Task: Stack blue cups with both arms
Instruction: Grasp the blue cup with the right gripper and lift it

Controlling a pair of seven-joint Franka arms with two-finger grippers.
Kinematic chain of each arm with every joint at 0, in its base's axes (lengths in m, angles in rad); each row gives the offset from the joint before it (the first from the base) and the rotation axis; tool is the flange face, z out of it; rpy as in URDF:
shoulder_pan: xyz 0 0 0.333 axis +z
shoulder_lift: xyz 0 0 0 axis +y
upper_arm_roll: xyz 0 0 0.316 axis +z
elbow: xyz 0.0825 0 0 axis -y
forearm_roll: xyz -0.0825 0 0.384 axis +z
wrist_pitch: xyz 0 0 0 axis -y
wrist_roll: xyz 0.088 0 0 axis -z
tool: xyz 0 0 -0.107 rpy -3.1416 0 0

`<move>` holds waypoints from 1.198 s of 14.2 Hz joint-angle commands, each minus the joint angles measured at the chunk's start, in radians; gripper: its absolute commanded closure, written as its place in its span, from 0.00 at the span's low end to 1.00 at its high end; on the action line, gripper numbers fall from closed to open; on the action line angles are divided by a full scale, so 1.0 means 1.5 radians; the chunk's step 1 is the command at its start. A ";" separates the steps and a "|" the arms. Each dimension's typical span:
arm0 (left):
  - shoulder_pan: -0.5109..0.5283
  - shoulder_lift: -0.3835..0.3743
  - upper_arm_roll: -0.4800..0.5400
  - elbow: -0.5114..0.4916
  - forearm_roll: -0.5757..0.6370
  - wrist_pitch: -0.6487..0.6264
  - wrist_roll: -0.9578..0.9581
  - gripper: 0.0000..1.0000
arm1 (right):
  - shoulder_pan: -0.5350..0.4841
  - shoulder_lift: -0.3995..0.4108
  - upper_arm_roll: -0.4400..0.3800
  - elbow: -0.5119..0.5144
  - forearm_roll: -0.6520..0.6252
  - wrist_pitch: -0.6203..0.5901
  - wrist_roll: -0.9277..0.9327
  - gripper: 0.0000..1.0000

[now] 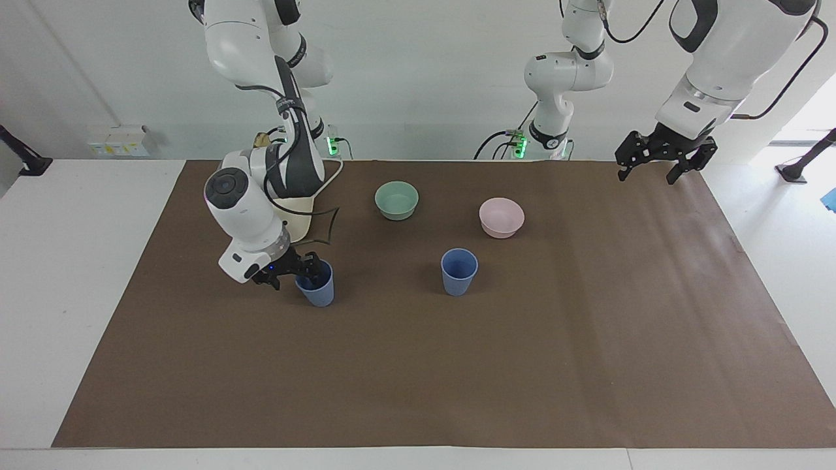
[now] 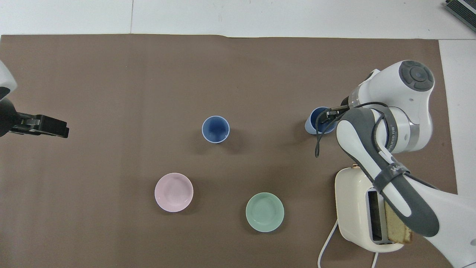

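Two blue cups stand upright on the brown mat. One blue cup [image 1: 458, 271] [image 2: 215, 129] is alone near the middle. The other blue cup [image 1: 316, 290] [image 2: 315, 125] stands toward the right arm's end. My right gripper [image 1: 294, 271] [image 2: 328, 115] is down at this cup's rim, open, with one finger inside the cup and one outside its wall. My left gripper [image 1: 656, 163] [image 2: 59, 128] hangs open in the air over the mat's edge at the left arm's end, holding nothing.
A mint-green bowl [image 1: 396, 200] [image 2: 264, 212] and a pink bowl [image 1: 501, 217] [image 2: 173, 192] sit nearer to the robots than the cups. A cream toaster [image 2: 357, 208] holding a bread slice [image 2: 399, 225] stands by the right arm's base.
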 commanded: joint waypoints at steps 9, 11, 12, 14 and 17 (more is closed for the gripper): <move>0.017 -0.031 -0.002 0.015 0.009 -0.023 0.003 0.00 | 0.020 -0.005 0.001 0.041 0.011 -0.006 -0.006 1.00; 0.015 -0.034 -0.002 0.013 0.009 -0.031 0.005 0.00 | 0.024 -0.011 0.008 0.097 0.013 -0.072 0.002 1.00; 0.016 -0.034 -0.002 0.014 0.009 -0.030 0.007 0.00 | 0.025 -0.011 0.010 0.128 0.012 -0.111 0.015 1.00; 0.014 -0.032 -0.003 0.020 0.012 -0.045 0.008 0.00 | 0.031 -0.014 0.024 0.173 0.010 -0.152 0.052 1.00; 0.019 -0.010 0.000 0.052 0.002 -0.053 0.005 0.00 | 0.071 -0.013 0.032 0.218 0.002 -0.179 0.137 1.00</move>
